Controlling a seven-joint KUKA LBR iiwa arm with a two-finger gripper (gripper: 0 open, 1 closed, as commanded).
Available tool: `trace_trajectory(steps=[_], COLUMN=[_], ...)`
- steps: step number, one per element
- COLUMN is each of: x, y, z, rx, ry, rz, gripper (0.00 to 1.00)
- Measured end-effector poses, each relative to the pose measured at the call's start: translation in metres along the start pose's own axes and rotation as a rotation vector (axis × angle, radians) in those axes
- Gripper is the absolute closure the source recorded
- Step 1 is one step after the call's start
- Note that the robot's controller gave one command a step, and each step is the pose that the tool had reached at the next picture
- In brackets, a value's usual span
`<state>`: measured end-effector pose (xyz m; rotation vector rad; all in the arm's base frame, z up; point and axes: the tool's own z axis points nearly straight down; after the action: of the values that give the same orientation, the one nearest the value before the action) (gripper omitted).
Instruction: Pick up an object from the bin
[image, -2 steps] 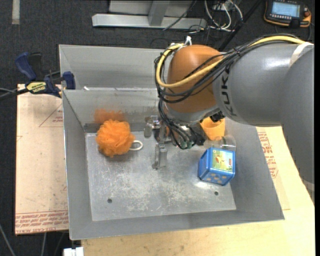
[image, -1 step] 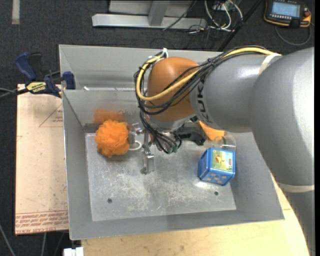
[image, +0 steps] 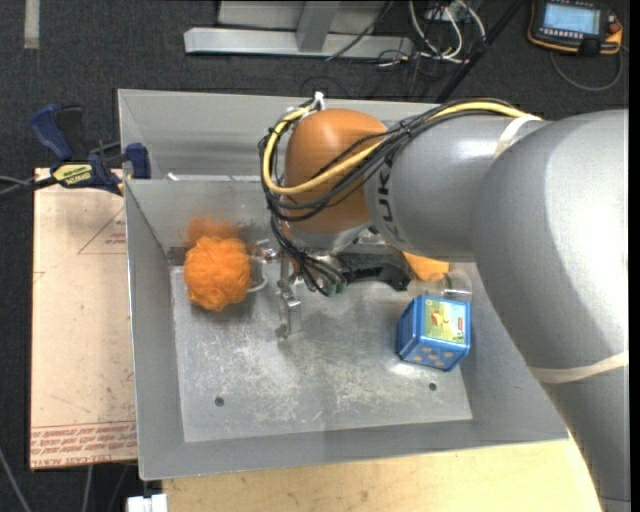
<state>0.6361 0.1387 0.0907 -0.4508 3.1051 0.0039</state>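
Fuzzy orange ball (image: 217, 272), L side of bin (image: 330, 395), just beside thin metal fingers (image: 288, 305); grip state unclear.

A robotics lab around me, my grey metal bin (image: 150, 330) with dark carpet (image: 80, 50) behind it, an orange-and-black multimeter lying at the back, loose cables (image: 445, 35) trailing beside it, a bare metal stand base (image: 290, 38) nearby.

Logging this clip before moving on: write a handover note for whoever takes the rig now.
Tool down in the bin, over bare floor just right of the orange fuzzy ball; no thing seen in it.
Blue printed cube lies toward the right; a yellow-orange thing sits partly hidden behind the arm.
Done: nothing picked.
Left: grasp one thing and lift it out.
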Motion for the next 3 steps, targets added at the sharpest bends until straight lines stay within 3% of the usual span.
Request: trace_trajectory(steps=[1,3], x=[-0.016,-0.021], y=[0.003,0.022], z=[0.010,0.017], rx=[0.000,-0.001], ry=[-0.004,-0.007], rz=[0.052,0.158], gripper=[0.00,0.00])
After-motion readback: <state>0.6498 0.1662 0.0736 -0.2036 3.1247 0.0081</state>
